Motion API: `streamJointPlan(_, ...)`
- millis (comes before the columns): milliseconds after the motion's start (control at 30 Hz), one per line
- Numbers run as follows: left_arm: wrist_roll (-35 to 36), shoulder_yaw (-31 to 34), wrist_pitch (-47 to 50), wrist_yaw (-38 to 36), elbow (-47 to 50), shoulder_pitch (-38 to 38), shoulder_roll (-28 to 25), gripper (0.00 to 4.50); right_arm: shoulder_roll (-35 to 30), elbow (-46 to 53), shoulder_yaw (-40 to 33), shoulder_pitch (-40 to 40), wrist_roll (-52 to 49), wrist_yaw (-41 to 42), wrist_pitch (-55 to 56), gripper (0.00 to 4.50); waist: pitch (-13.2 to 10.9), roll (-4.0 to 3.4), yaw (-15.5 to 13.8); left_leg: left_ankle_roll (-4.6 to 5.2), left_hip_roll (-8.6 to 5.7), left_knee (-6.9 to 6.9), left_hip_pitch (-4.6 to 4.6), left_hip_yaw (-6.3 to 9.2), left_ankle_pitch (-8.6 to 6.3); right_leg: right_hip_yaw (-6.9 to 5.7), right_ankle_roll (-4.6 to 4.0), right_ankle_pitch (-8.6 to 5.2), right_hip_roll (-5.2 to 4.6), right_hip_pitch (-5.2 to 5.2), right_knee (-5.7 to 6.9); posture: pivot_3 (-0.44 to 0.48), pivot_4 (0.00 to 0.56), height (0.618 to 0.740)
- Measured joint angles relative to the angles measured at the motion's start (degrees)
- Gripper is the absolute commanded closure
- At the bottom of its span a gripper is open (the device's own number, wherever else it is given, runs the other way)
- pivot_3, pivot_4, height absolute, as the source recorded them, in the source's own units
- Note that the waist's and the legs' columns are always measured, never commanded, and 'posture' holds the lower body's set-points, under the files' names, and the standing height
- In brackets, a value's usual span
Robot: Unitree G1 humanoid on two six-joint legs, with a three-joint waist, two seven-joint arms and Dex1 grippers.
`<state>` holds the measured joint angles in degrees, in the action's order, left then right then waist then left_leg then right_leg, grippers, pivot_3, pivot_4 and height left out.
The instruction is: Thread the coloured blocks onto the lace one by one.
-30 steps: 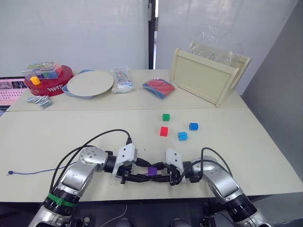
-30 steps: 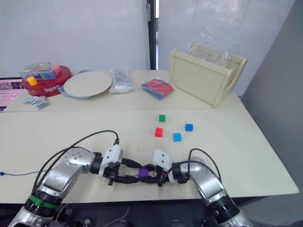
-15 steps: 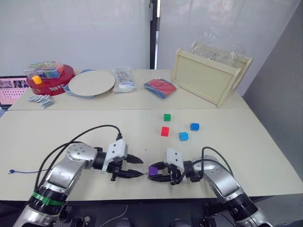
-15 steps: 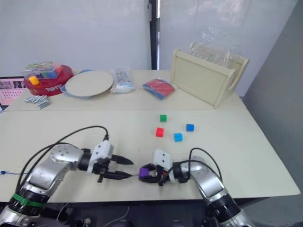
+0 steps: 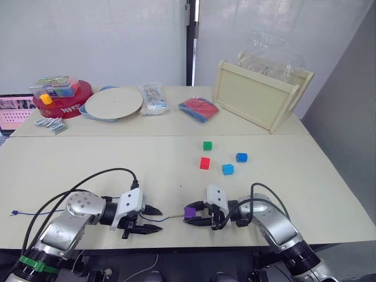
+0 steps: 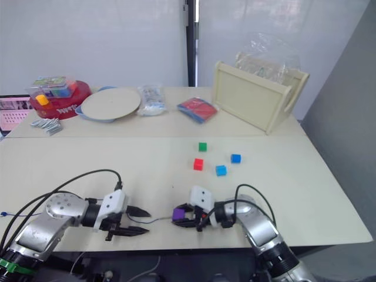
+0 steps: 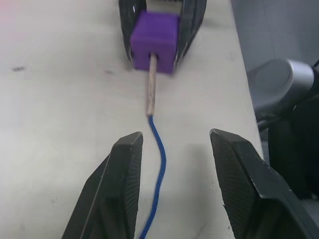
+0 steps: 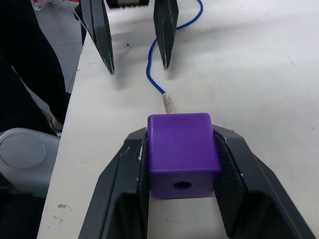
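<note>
My right gripper (image 8: 180, 133) is shut on a purple block (image 8: 182, 152) low over the table's near edge. The lace's pale stiff tip (image 7: 151, 89) pokes out of the block's hole toward my left gripper. The dark blue lace (image 7: 158, 159) trails on the table between that gripper's fingers. My left gripper (image 5: 154, 220) stands open a short way left of the block (image 5: 190, 211), touching nothing. The lace's knotted end (image 5: 13, 213) lies far left. Loose on the table are a green block (image 5: 207, 145), a red block (image 5: 204, 163) and two blue blocks (image 5: 227, 169), (image 5: 241, 157).
A wooden tray (image 5: 258, 97) with a clear plastic bag stands at the back right. Along the back lie a red tin (image 5: 61, 101), a round plate (image 5: 113, 103), a clear packet (image 5: 152, 98) and a red-and-blue packet (image 5: 197, 109).
My left gripper has drawn back to the left, away from the purple block where both grippers met. The lace now shows between them. The right gripper has stayed put with the block.
</note>
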<state>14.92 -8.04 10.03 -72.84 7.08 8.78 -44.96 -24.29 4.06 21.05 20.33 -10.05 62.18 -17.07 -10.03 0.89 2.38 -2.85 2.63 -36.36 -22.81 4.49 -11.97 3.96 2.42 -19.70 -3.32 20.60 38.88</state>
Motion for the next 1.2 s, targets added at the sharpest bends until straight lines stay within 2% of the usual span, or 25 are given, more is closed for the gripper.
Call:
streamJointPlan(33, -0.32, -0.05, -1.05, 0.21, -0.42, 0.01, 0.32, 2.22, -0.05, 0.01, -0.02, 0.08, -0.1, -0.02, -0.07, 3.3, 0.0, 0.0, -0.08, 0.0, 0.0, 0.0, 0.01, 0.0, 0.0, 0.0, 0.0, 0.0, 0.0, -0.01, 0.0, 0.0, 0.15, 0.74)
streamJointPlan(267, -0.36, -0.79, -2.12, 1.47, -1.23, 0.38, 2.68, 4.36, -0.2, 0.28, -0.01, 0.12, -0.26, -0.19, -0.68, 3.3, 0.0, 0.0, -0.1, 0.0, -0.01, 0.01, 0.0, 0.0, 0.0, 0.0, 0.0, 0.0, -0.02, -0.01, 0.01, 0.0, 0.15, 0.74)
streamJointPlan(300, -0.43, -0.97, -2.12, 1.82, -1.36, 0.54, 3.18, 4.44, -0.23, 0.33, -0.01, 0.13, -0.26, -0.21, -0.73, 3.3, 0.0, 0.0, -0.11, 0.0, -0.02, 0.01, 0.0, 0.0, 0.0, 0.0, 0.0, 0.0, -0.02, -0.01, 0.01, 0.0, 0.15, 0.74)
streamJointPlan(567, -1.32, -3.13, -2.13, 3.36, -3.51, 3.78, 8.01, 4.44, -0.62, 1.28, 0.0, 0.16, -0.38, -0.52, -1.86, 3.3, 0.0, 0.0, -0.31, 0.0, -0.03, 0.0, -0.02, 0.0, 0.0, -0.01, 0.0, 0.0, -0.03, 0.0, 0.01, 0.0, 0.15, 0.74)
streamJointPlan(833, -1.32, -4.62, -1.44, 3.93, -3.27, 5.64, 10.64, 4.44, -0.6, 1.58, 0.15, 0.16, -0.36, -1.13, -2.18, 3.3, 0.0, 0.01, -0.26, 0.0, -0.04, 0.0, -0.02, 0.0, 0.0, -0.01, 0.0, 0.0, -0.03, 0.0, 0.01, 0.0, 0.15, 0.74)
streamJointPlan(1133, -1.48, -5.02, 4.28, 5.87, -0.96, 6.66, 10.78, 4.44, -0.43, 1.57, 0.12, 0.16, -0.3, -1.54, -2.23, 3.3, 0.0, 0.01, -0.1, 0.0, -0.03, 0.0, -0.01, 0.01, 0.0, -0.01, 0.0, 0.0, -0.02, 0.0, 0.01, 0.0, 0.15, 0.74)
streamJointPlan(1200, -1.02, -4.89, 6.54, 5.77, -0.19, 7.03, 10.21, 3.91, -0.13, 1.54, 0.12, 0.16, -0.27, -1.71, -2.34, 3.3, 0.0, 0.01, -0.07, 0.0, -0.03, 0.01, -0.02, 0.01, 0.0, -0.01, 0.0, 0.0, -0.02, 0.0, 0.01, 0.0, 0.15, 0.74)
